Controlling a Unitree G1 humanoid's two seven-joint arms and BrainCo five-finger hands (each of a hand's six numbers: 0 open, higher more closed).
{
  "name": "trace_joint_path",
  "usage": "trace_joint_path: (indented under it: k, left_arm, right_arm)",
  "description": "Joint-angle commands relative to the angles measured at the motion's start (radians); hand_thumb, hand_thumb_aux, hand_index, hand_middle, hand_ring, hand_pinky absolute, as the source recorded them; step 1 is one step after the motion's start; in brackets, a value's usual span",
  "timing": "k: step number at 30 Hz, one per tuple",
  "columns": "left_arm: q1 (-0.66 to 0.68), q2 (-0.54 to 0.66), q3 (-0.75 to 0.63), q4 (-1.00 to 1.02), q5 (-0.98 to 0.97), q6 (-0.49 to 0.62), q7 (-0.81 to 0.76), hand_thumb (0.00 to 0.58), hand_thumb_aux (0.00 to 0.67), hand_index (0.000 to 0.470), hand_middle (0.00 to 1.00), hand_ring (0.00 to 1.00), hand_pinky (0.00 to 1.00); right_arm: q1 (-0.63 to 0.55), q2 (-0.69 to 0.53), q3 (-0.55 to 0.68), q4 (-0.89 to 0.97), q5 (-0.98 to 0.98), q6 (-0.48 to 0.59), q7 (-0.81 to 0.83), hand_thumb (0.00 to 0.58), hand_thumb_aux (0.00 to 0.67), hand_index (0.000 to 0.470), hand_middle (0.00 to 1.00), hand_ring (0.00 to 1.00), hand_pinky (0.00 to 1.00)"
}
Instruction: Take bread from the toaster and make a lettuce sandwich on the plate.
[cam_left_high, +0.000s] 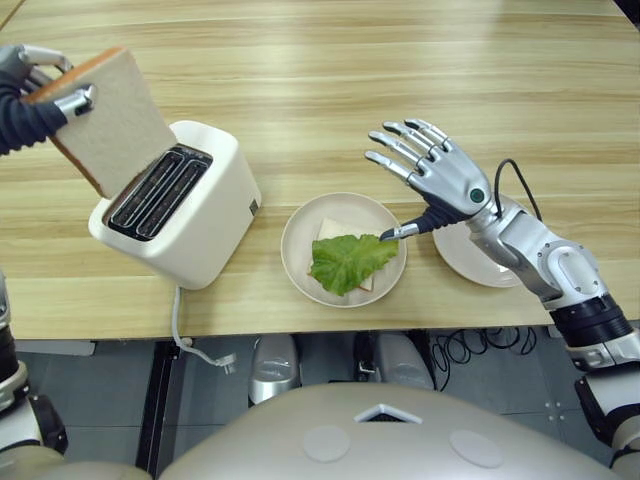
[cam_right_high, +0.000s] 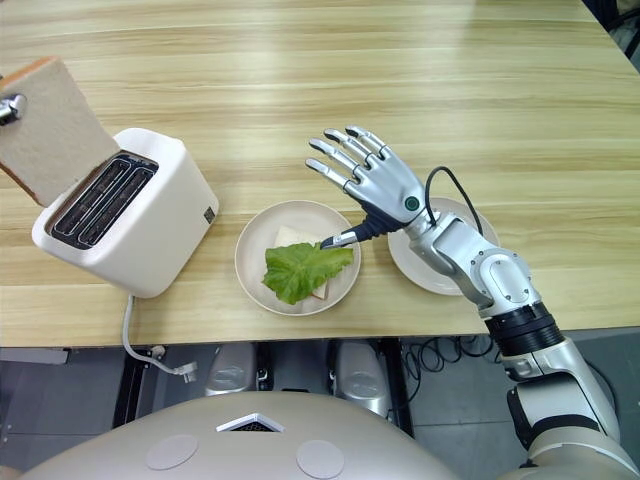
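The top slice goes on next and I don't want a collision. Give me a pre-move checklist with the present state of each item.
1. Bread slice gripped by the left hand: ok, held up beside the toaster, out of its slots.
2. Bottom slice on the plate: ok.
3. Lettuce on the bottom slice: ok, lying inside the plate's rim.
4. Space above the plate free: not ok, the right hand hovers at its right edge, thumb tip by the lettuce.
5. Right hand empty: ok, fingers spread.
6. Thumb clear of the lettuce: cannot tell.
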Motion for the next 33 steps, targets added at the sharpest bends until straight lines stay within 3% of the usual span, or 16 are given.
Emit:
trace_joint_path:
  k: [1,6,11,15,20,28,33]
  left_arm:
    - [-0.068,-0.031,-0.042,-0.077,-0.113,0.098,-0.039,0.580,0.670,0.460,1.00,1.00,1.00]
    - [-0.124,-0.115,-0.133,-0.170,-0.230,0.209,-0.049,0.580,0.670,0.460,1.00,1.00,1.00]
    - [-0.106,-0.266,-0.378,-0.196,-0.237,0.240,-0.031,0.580,0.670,0.460,1.00,1.00,1.00]
    - [-0.055,-0.372,-0.571,-0.126,-0.195,0.206,-0.030,0.580,0.670,0.460,1.00,1.00,1.00]
    - [-0.025,-0.430,-0.707,-0.019,-0.160,0.166,-0.043,0.580,0.670,0.460,1.00,1.00,1.00]
    - [-0.054,-0.532,-0.803,0.215,-0.155,0.094,-0.059,0.580,0.670,0.460,1.00,1.00,1.00]
    - [-0.097,-0.579,-0.820,0.431,-0.117,-0.009,-0.037,0.580,0.670,0.460,1.00,1.00,1.00]
  right_arm:
    - [-0.010,-0.009,-0.020,0.016,-0.001,0.004,-0.010,0.000,0.000,0.000,0.00,0.00,0.00]
    - [-0.015,-0.018,-0.037,0.030,0.006,0.007,-0.016,0.000,0.000,0.000,0.00,0.00,0.00]
    - [0.003,-0.041,-0.079,0.026,0.028,0.015,-0.019,0.000,0.000,0.000,0.00,0.00,0.00]
    - [0.018,-0.059,-0.136,0.012,0.103,0.003,-0.002,0.000,0.000,0.000,0.00,0.00,0.00]
    - [0.044,-0.074,-0.198,-0.021,0.212,-0.021,0.038,0.000,0.000,0.000,0.00,0.00,0.00]
    - [0.062,-0.061,-0.196,-0.031,0.323,-0.112,0.118,0.000,0.000,0.000,0.00,0.00,0.00]
    - [0.059,-0.041,-0.157,-0.019,0.361,-0.178,0.176,0.000,0.000,0.000,0.00,0.00,0.00]
